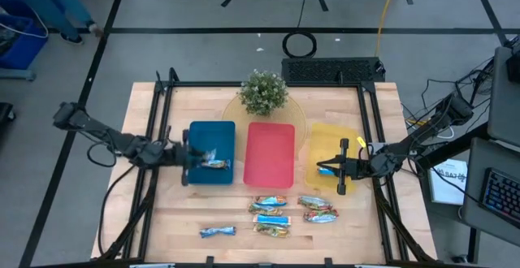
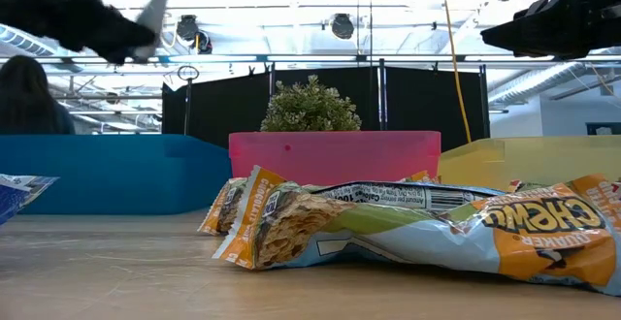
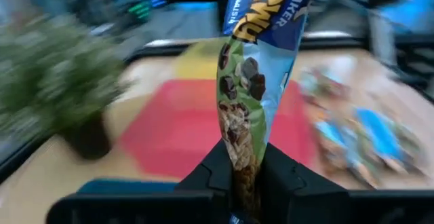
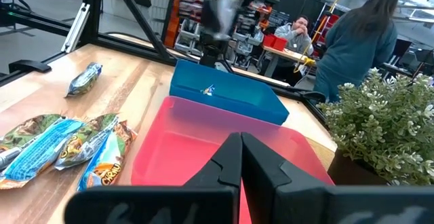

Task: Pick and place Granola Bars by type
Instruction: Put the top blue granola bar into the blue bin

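Note:
My left gripper (image 1: 188,158) is over the blue tray (image 1: 213,134), shut on a granola bar (image 3: 254,81) in a blue-white wrapper with green and brown. My right gripper (image 1: 340,169) is over the yellow tray (image 1: 331,138) with its fingers (image 4: 239,159) shut and nothing showing between them. A small blue thing (image 1: 325,169) lies at its fingertips in the high view; I cannot tell whether they touch. Several more bars (image 1: 272,216) lie flat on the table in front of the trays, and one bar (image 1: 218,231) lies alone to the left. My left gripper pinches one end of the bar's wrapper (image 3: 245,173) between its two fingers. The fingers come level from the table's left and lie across the bar. The bar sticks up from the fingertips, lifted clear over the blue tray (image 1: 214,163).
A red tray (image 1: 270,153) lies between the blue and yellow trays. A potted plant (image 1: 263,92) stands behind the red tray. Black frame rails (image 1: 159,122) run along the table's left and right sides. People show in the room beyond (image 4: 359,41).

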Robot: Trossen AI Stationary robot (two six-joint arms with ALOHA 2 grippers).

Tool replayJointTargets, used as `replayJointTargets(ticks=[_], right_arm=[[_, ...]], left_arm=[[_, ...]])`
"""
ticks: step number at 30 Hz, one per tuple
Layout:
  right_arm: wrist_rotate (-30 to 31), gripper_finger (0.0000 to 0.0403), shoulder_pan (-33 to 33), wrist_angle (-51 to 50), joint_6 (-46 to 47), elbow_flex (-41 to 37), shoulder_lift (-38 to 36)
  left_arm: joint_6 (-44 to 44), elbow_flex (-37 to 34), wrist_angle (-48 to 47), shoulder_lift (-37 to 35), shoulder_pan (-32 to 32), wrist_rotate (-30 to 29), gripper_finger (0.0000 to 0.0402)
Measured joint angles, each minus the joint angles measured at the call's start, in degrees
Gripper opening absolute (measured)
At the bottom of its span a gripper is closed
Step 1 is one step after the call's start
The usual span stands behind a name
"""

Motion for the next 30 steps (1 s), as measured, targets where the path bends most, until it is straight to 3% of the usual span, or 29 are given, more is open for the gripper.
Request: replayJointTargets(ticks=[6, 13, 17, 30], right_arm=[[0.0, 0.0000, 0.0, 0.3, 0.0, 0.0, 0.0], [0.0, 0.0000, 0.0, 0.5, 0.0, 0.0, 0.0], [0.0, 0.0000, 0.0, 0.4, 0.0, 0.0, 0.0], [0.0, 0.0000, 0.0, -0.8, 0.0, 0.0, 0.0]], left_arm=[[-3.4, 7.7, -9.9, 6.0, 6.5, 0.9, 0.0034], [-8.5, 20.3, -34.4, 22.0, 12.1, 5.3, 0.0050], [-10.8, 24.6, -43.1, 30.4, 13.7, 8.6, 0.0037], [-13.6, 26.0, -50.8, 42.4, 15.3, 12.9, 0.0054]])
